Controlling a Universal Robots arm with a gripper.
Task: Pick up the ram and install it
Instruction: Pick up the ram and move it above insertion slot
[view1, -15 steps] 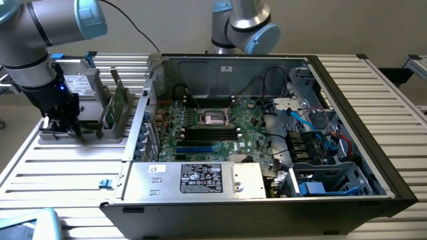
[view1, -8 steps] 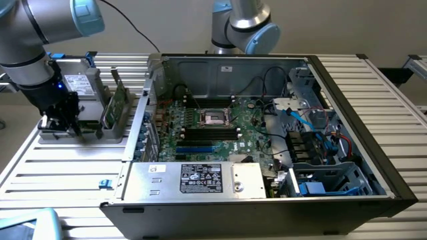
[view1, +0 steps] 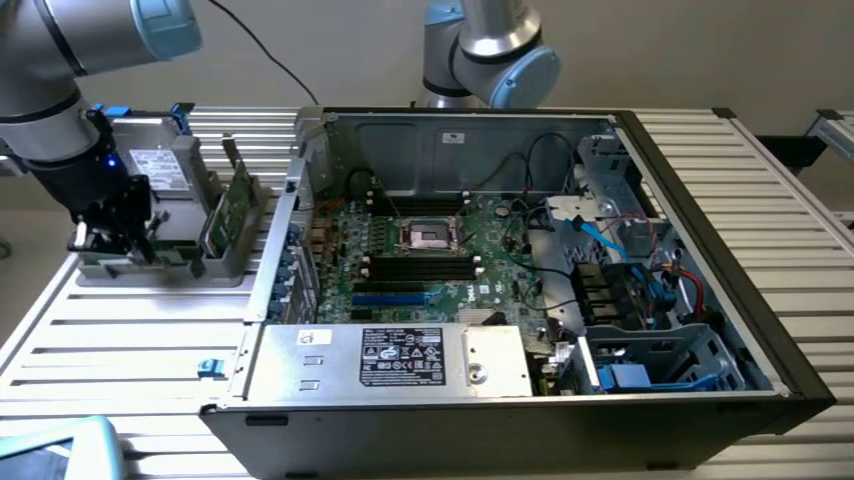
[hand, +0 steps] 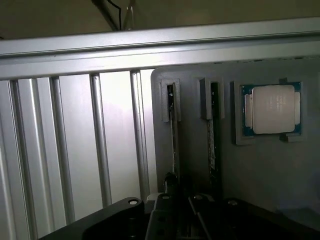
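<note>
**Pick-up stage: hand down at the parts holder**

The hand hangs low over the grey holder on the worktop, lined up with the ram, which stands edge-on in its groove. The stick seems to run in between the hand's dark tips, and the hand is already pinching it. By my judgement the grasp calls for a square hold on the thin top edge. Beyond lie a processor and, well apart, the open computer case with its black slots unfilled.

Ribbed matt alu table, shiny metal CPU lid, matt grey plastic holder.
</note>
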